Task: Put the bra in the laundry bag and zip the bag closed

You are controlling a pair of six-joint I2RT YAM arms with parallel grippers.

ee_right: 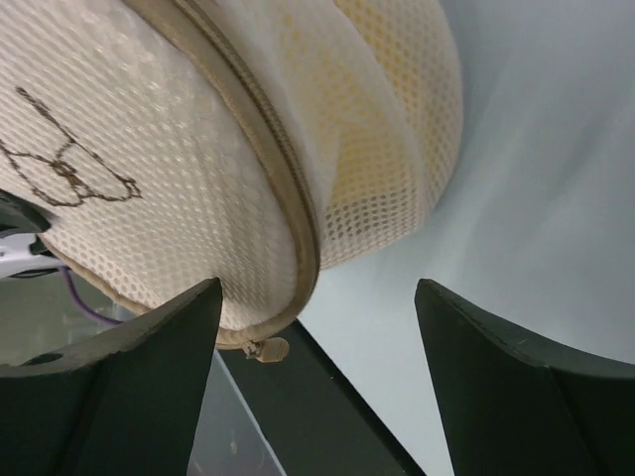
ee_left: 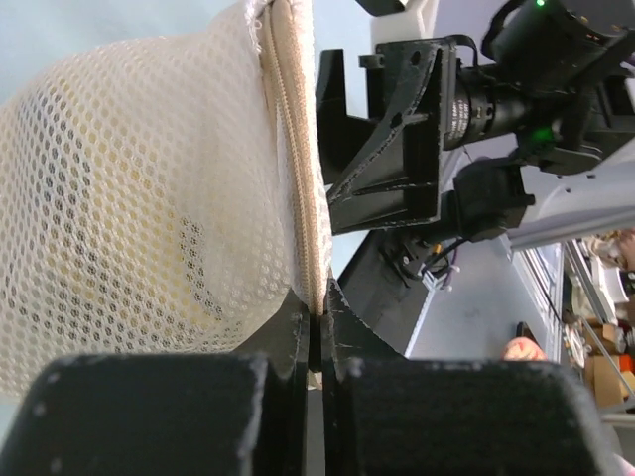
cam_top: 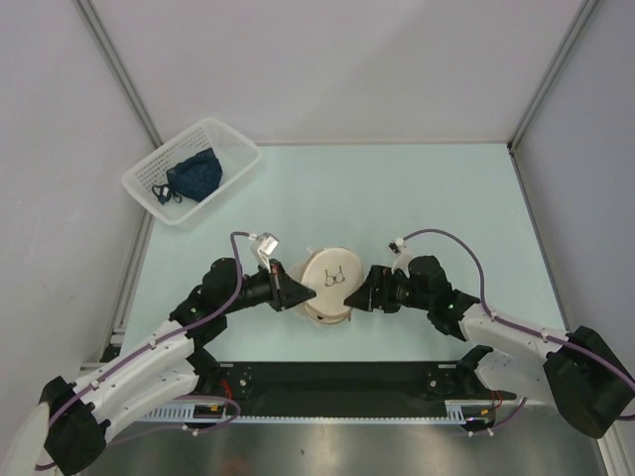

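One round cream-beige mesh laundry bag [cam_top: 327, 285] sits mid-table on the pale green table [cam_top: 427, 198], right between the two arms, and its lid with the small dark bra drawing [ee_right: 69, 177] faces up at the overhead camera. The left fingers [ee_left: 290, 347] are pressed together, pinching the bag's tan zip seam at its rim. Over on the other side, the right fingers [ee_right: 149, 367] are spread wide apart and grip nothing, with the bag's edge and its little zip pull [ee_right: 268, 348] sitting in the gap. And there's the one bright yellow padded bra [ee_right: 382, 119]: it's inside the bag, glowing yellow through the mesh side wall. The zip looks joined along the stretch on show, though the whole ring cannot be told. Up in the far left corner stands one white slatted plastic basket [cam_top: 233, 149], and it holds a single dark blue garment with straps [cam_top: 193, 176].
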